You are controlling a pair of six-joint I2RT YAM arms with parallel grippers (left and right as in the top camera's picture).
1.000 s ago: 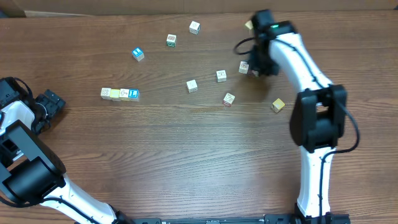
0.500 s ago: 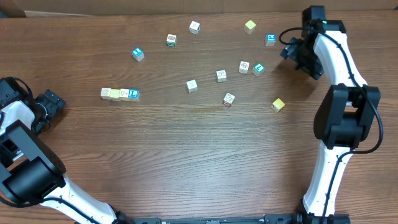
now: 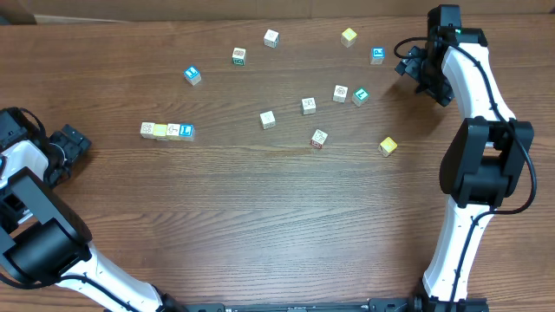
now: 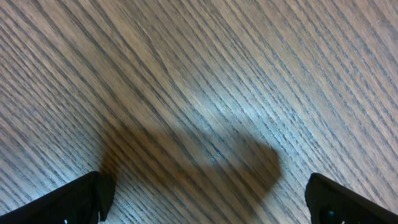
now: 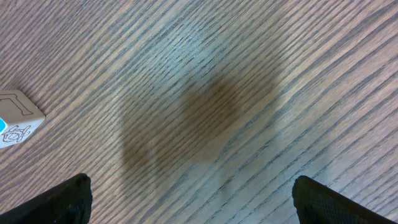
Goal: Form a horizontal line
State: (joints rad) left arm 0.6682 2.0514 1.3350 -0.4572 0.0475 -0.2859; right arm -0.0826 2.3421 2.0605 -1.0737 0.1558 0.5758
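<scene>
We are holding the right tool (image 3: 414,69) wide open and empty above the bare desk (image 3: 260,217). A blue-printed cube (image 3: 377,55) is lying just beside one finger, untouched. We are parking the left tool (image 3: 71,141) near the desk edge, jaws wide and gripping nothing, probably so the work area is not obstructed. The row of four touching cubes (image 3: 167,131) is lying near the left tool, ahead of its fingers. It is well apart from the right tool, beyond the loose cubes (image 3: 309,106). We are judging the row complete, with both tools standing clear to avoid disturbing it.
</scene>
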